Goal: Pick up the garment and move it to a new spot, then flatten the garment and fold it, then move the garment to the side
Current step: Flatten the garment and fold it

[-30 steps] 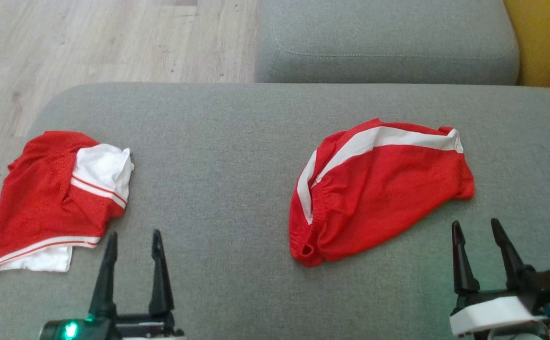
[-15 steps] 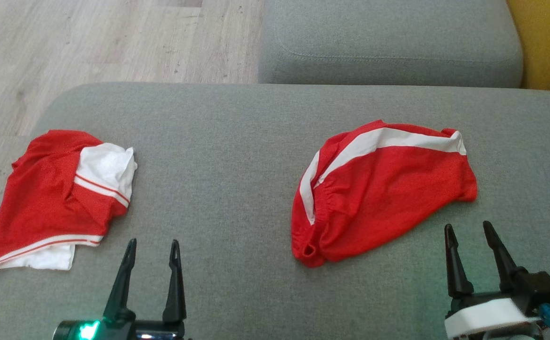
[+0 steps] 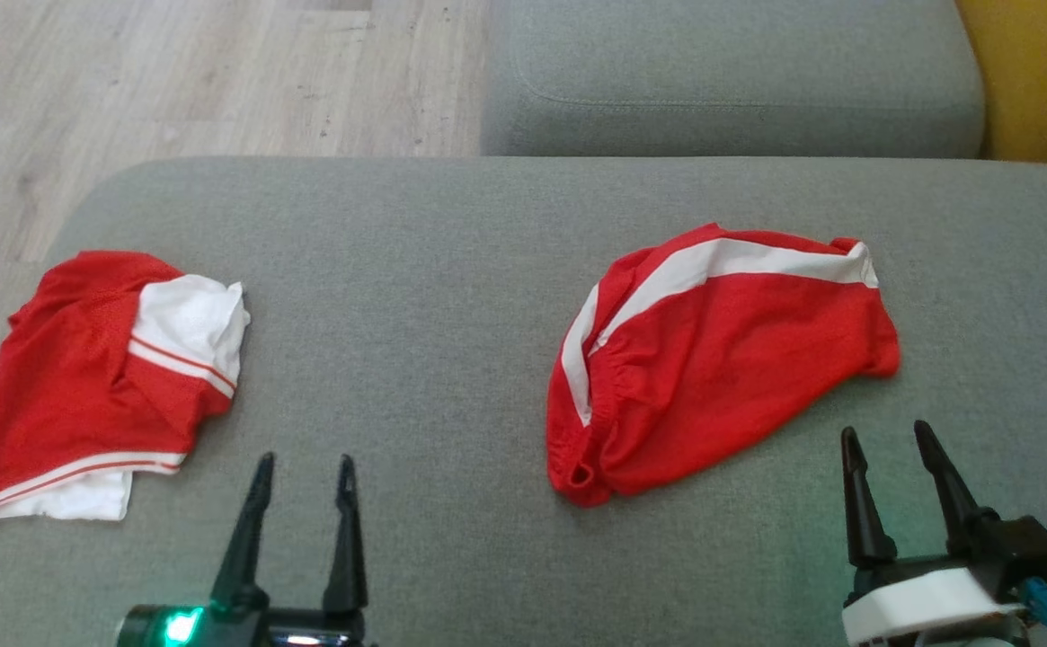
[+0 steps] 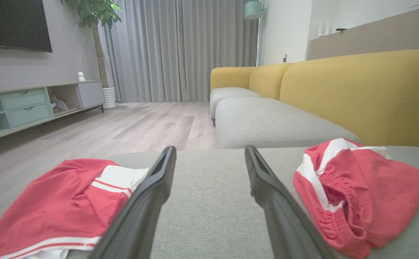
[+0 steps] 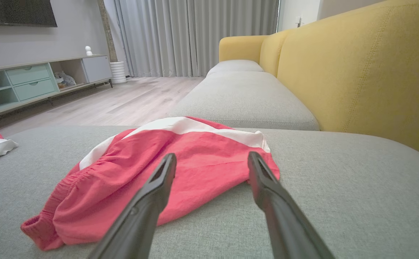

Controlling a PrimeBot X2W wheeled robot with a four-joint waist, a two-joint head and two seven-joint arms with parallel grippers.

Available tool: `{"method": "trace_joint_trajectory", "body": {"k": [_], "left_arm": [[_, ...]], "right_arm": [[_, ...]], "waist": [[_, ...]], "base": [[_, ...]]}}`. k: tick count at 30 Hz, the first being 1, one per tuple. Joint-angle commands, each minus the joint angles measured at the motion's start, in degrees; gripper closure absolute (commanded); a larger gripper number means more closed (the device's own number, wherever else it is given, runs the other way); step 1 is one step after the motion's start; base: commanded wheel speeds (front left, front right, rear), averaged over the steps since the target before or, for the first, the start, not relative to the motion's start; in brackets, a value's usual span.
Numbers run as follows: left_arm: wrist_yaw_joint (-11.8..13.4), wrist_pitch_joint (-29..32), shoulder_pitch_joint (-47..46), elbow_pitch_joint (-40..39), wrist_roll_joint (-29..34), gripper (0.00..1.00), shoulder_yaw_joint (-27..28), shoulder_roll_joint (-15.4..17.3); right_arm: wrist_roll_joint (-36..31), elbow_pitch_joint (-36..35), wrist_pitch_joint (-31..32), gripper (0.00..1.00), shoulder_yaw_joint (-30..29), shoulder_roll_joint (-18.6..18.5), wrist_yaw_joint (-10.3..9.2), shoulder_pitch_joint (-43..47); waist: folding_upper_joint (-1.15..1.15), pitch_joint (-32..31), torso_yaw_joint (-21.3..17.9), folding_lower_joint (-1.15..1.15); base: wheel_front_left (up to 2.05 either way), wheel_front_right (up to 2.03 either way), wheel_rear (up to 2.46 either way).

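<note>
Left pincer (image 3: 304,460): at the near edge of the seat (image 3: 433,270), fingers spread as wide as they go, nothing between them. Over the last second I watched it slide toward the middle, away from the folded piece (image 3: 83,395) and into the bare gap between the two red heaps.
Right pincer (image 3: 884,429): also wide open and empty, low over the seat. It has drifted a little inward, and its tips now sit just short of the garment's near hem without touching it.
Garment (image 3: 721,359): red shorts with a white stripe, lying crumpled right of centre on the seat. The elastic waistband is bunched toward the middle, and the far corner pokes out to the right. It has not moved.
Folded piece: red and white, at the seat's left end, well apart from the garment. It looks done and set aside (my guess, going by how neat it is).
Beyond: a second grey cushion (image 3: 730,81), the wooden floor (image 3: 173,72) to its left and the yellow backrest (image 3: 1044,81) at the far right.
Meaning: I judge that both arms are lining up on the crumpled garment, one on each side, so the pick-up has not begun. The moving, flattening and folding all remain. The head camera also wobbled slightly, so I discount the small shifts.
</note>
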Motion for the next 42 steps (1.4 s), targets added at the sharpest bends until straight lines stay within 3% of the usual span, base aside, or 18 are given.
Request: {"method": "trace_joint_trajectory", "body": {"k": [1, 7, 12, 17, 21, 23, 27, 29, 30, 31, 32, 33, 37, 42], "left_arm": [[-0.5, -0.4, -3.2, -1.7, -0.4, 0.0, 0.7, -0.5], [-2.9, -0.4, -6.2, 1.0, -2.0, 0.0, -3.0, -0.5], [-5.3, -0.4, -14.1, 4.2, -2.7, 0.0, -8.7, -0.5], [-9.2, -0.4, -24.5, 13.4, -5.5, 0.0, -16.9, -0.5], [-10.3, 0.3, -31.9, 22.4, -7.9, 0.0, -22.7, -0.5], [-9.0, 1.5, -35.1, 27.2, -8.3, 0.0, -23.9, -0.5], [-2.8, 4.9, -40.5, 37.2, -7.6, 0.0, -25.5, -0.5], [-1.2, 5.1, -41.7, 39.9, -7.0, 0.0, -26.2, -0.5], [-0.7, 5.2, -42.3, 41.2, -6.5, 0.51, -26.7, -0.5], [-0.5, 5.3, -42.8, 42.6, -6.0, 0.81, -27.2, -0.5], [-0.5, 5.3, -42.8, 42.6, -6.0, 0.81, -27.2, -0.5], [-0.5, 5.5, -43.2, 44.0, -5.6, 1.0, -27.6, -0.5], [-0.2, 4.2, -44.5, 47.4, -4.8, 1.0, -28.3, -0.1], [3.5, 1.3, -48.8, 47.5, -1.4, 1.0, -29.0, 2.2]], "right_arm": [[-0.3, -1.7, -0.1, 0.0, 1.7, -0.4, -0.04, -1.8], [-0.9, -2.3, -0.1, 0.0, 2.7, -0.4, -0.04, -2.6], [-1.5, -3.1, -0.1, 0.0, 3.7, -0.4, -0.04, -5.3], [-2.1, -3.3, -0.1, 0.0, 4.2, -0.4, -0.04, -7.7], [-2.3, -3.2, -0.1, 0.0, 4.8, -0.4, -0.04, -8.8], [-2.1, -3.1, -0.1, 0.0, 5.0, -0.4, -0.04, -9.3], [-1.5, -3.1, -0.1, 0.0, 5.6, -0.4, -0.04, -9.9], [-1.2, -3.0, -0.1, 0.0, 5.5, -0.4, -0.04, -9.7], [-1.1, -3.0, -0.1, 0.0, 5.5, -0.4, -0.04, -9.6], [-1.0, -2.9, -0.1, 0.0, 5.5, -0.4, -0.04, -9.5], [-1.0, -2.9, -0.1, 0.0, 5.5, -0.4, -0.04, -9.5], [-0.9, -2.9, -0.1, 0.0, 5.6, -0.4, -0.04, -9.4], [-0.6, -2.7, -0.1, 0.0, 5.5, -0.4, -0.04, -9.1], [-0.6, -2.5, -0.1, 0.0, 5.8, -0.4, -0.04, -9.0]], "waist": [[0.0, 0.3, -0.5, 0.0], [0.0, 2.6, -2.8, 0.0], [0.0, 7.7, -5.9, 0.0], [0.0, 11.9, -9.2, 0.0], [0.0, 13.6, -11.9, 0.0], [0.0, 14.2, -13.3, 0.0], [0.0, 15.0, -16.3, 0.0], [0.0, 15.0, -16.9, 0.0], [0.0, 15.0, -17.1, 0.0], [0.0, 14.9, -17.3, 0.0], [0.0, 14.9, -17.3, 0.0], [0.0, 14.7, -17.5, 0.0], [0.0, 14.0, -17.9, 0.0], [0.0, 12.9, -17.7, 0.0]], "base": [[0.0, 0.0, 0.0], [0.0, 0.0, 0.0], [0.0, 0.0, 0.0], [0.0, 0.0, 0.0], [0.0, 0.0, 0.0], [0.0, 0.0, 0.0], [0.0, 0.0, 0.0], [0.0, 0.0, 0.0], [0.0, 0.0, 0.0], [0.0, 0.0, 0.0], [0.0, 0.0, 0.0], [0.0, 0.0, 0.0], [0.0, 0.0, 0.0], [0.0, 0.0, 0.0]]}}
